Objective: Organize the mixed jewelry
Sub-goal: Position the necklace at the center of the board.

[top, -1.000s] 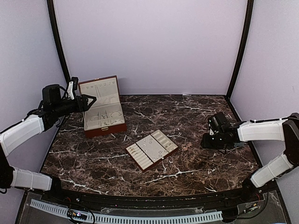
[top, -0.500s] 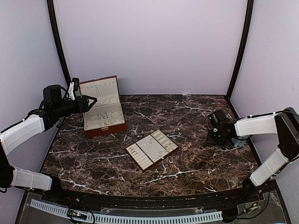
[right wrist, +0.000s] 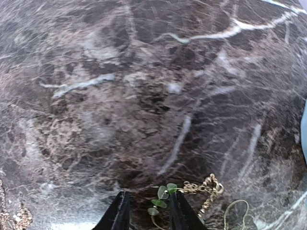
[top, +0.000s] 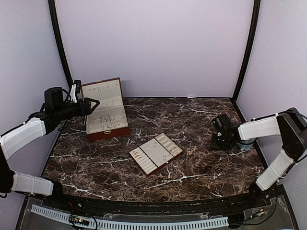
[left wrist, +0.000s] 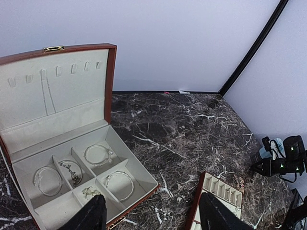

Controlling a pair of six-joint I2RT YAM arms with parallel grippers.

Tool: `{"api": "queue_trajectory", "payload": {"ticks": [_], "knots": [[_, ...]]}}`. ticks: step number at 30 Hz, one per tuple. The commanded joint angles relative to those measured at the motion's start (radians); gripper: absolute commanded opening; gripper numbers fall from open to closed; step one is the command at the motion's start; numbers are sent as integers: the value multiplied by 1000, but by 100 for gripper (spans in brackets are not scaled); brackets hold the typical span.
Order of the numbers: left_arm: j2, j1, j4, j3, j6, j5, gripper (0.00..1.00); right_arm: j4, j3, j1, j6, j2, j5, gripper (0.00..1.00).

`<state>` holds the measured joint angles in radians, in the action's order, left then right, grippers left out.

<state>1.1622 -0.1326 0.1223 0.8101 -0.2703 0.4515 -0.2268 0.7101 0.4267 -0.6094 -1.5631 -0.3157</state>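
At the far left, the left gripper (left wrist: 153,218) hangs above the table (top: 201,115), just left of the box (left wrist: 111,72). Its two black fingers are spread wide and hold nothing. Nothing stands between it and the box.

The box is reddish-brown outside, with a soft cream lining. Its lid (left wrist: 57,96) stands upright and has a small brass clasp (left wrist: 53,48) on the top edge. Part of the jewelry (left wrist: 119,185) lies here. There are thin silvery hoops (left wrist: 98,154), one in each of three compartments, and a short chain (left wrist: 72,173) in another. A small piece in the nearest compartment is too tiny to name.

The table is glossy dark brown marble with white veins. Near its middle, well apart from the box, the tray (top: 156,153) lies turned at an angle. It is flat and cream with a brown rim, and it has rows of narrow slots. Small silvery pieces sit in it, too tiny to tell apart.

At the right, the right gripper (right wrist: 148,218) is low over the table, well apart from the tray. Its fingers leave a narrow gap and are not pressed together. In this gap lie small green leaves (right wrist: 163,192), joined to a twisted golden chain (right wrist: 204,187) that runs to the right. Whether the fingers touch this piece, I cannot tell. A pale blue thing (top: 245,145) sits just right of this gripper.
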Motion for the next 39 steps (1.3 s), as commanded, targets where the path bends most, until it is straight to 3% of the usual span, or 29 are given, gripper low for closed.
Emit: {"api": "queue_trajectory", "payload": {"ticks": [1,8,20,27,30,39], "knots": [[-21,7,3,0,5,-7,69,79,5,-2,20,-32,97,25],[-22,7,2,1,8,-10,69,163,34,35,56,-95,249,21],[-22,7,4,0,14,-12,69,192,276,205,70,-284,273,20],[-25,7,5,-3,14,-14,69,144,317,207,148,-234,255,27],[-27,7,6,-3,14,-15,69,125,317,207,238,-195,323,33],[-23,7,8,-5,15,-16,69,26,402,245,376,-233,442,32]]}}
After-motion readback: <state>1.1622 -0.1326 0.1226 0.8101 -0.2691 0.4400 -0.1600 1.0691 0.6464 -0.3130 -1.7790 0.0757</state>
